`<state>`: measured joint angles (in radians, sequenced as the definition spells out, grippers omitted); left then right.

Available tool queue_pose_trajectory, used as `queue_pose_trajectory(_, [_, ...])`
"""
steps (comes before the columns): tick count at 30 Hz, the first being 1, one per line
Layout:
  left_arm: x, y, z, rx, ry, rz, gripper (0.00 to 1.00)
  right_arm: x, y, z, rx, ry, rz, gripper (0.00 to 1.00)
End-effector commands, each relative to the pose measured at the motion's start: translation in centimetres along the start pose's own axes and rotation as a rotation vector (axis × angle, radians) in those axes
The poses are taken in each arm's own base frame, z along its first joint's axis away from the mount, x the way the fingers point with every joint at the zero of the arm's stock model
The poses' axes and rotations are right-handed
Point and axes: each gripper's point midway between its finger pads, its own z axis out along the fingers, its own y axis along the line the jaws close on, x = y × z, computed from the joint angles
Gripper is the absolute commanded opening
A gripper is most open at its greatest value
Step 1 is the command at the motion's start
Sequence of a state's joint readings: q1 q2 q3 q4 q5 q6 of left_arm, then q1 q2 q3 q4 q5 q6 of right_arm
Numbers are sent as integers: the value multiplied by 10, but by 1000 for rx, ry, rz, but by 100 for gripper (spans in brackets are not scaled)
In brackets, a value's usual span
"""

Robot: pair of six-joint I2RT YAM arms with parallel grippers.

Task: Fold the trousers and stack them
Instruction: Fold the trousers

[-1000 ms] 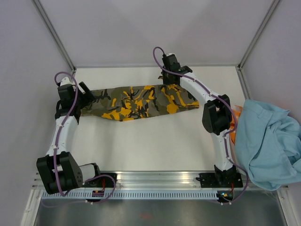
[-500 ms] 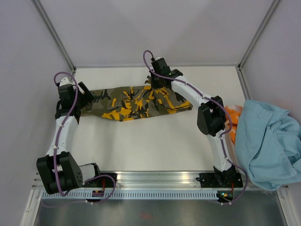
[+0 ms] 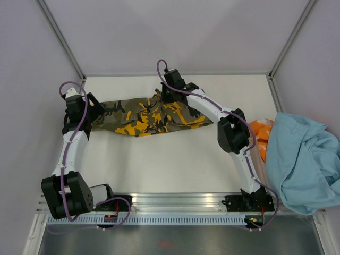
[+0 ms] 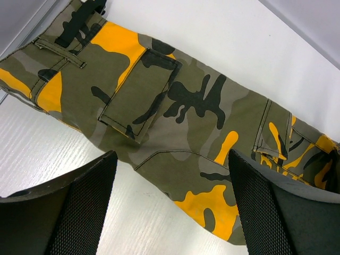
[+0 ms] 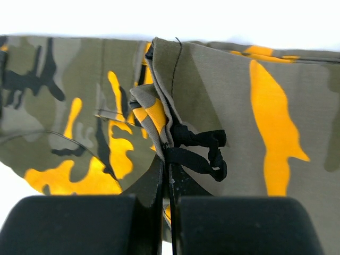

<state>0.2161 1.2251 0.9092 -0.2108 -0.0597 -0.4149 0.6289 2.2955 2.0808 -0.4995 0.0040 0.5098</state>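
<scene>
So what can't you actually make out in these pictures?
- Top view: the right hand, pinching the trousers, hides under its own wrist.
- Top view: the orange garment is mostly covered by the right arm and the light-blue garment, itself cut by the frame's right edge.
- Left wrist view: the frame cuts off the trousers' ends.

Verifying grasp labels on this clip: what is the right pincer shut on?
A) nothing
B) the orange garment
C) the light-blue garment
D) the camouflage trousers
D: the right wrist view shows the right pincer clamped on a bunched fold of the camouflage trousers.
</scene>
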Motion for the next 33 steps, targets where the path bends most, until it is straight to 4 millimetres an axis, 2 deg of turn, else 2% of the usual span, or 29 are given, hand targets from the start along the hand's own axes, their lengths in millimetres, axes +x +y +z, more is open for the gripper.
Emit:
queue_pose_trajectory(1, [-8,1,-6,-14,-37,-18,90,-30,44,0,-150,-99,83,0])
queue_pose_trajectory(5, [-10,1,-8,-18,-44,-14,90,-21,47,13,-144,-86,92,0])
queue_pose_trajectory(12, [-9,2,-9,-23,-45,-10,91,-15,55,20,-161,-82,110,0])
queue_pose_trajectory(13, [-9,2,-9,-21,-46,-9,91,-12,55,21,-166,-72,113,3])
queue_pose_trajectory(15, [-9,1,-9,-21,-47,-9,91,-6,60,16,-192,-36,106,23])
queue_pose_trajectory(16, [-9,2,-9,-21,-47,-9,91,-4,65,12,-214,-20,97,47])
queue_pose_trajectory(18, [-9,1,-8,-17,-49,-10,91,-4,80,-1,-286,5,37,63])
queue_pose_trajectory(20, [-6,-1,-7,-6,-44,-12,92,-13,102,-30,-377,-3,-53,90])
queue_pose_trajectory(21, [-5,-5,-7,14,-38,-20,93,-13,110,-41,-403,2,-88,98])
queue_pose_trajectory(22, [-5,-8,-6,32,-38,-24,93,-26,119,-62,-427,-35,-120,98])
queue_pose_trajectory(24, [-4,-19,-8,77,-26,-38,93,-38,122,-80,-432,-81,-174,98])
queue_pose_trajectory(25, [-4,-24,-8,95,-22,-40,94,-49,122,-97,-420,-120,-189,98])
queue_pose_trajectory(26, [-3,-30,-8,119,-17,-42,94,-55,116,-101,-384,-144,-195,98])
queue_pose_trajectory(27, [-1,-39,-10,163,0,-57,93,-62,100,-102,-304,-178,-209,98])
queue_pose_trajectory(28, [-2,-48,-11,191,5,-63,93,-70,94,-112,-271,-207,-218,98])
queue_pose_trajectory(29, [-4,-56,-12,223,3,-71,93,-64,76,-106,-212,-194,-213,98])
queue_pose_trajectory(30, [-4,-69,-15,274,19,-98,93,-70,51,-105,-136,-201,-181,98])
queue_pose_trajectory(31, [-3,-84,-16,319,28,-100,93,-73,39,-110,-117,-204,-156,98])
queue_pose_trajectory(32, [-8,-98,-16,368,13,-104,93,-61,18,-103,-84,-166,-129,98])
queue_pose_trajectory(33, [-10,-124,-22,431,19,-97,93,-67,-11,-102,-48,-161,-58,98])
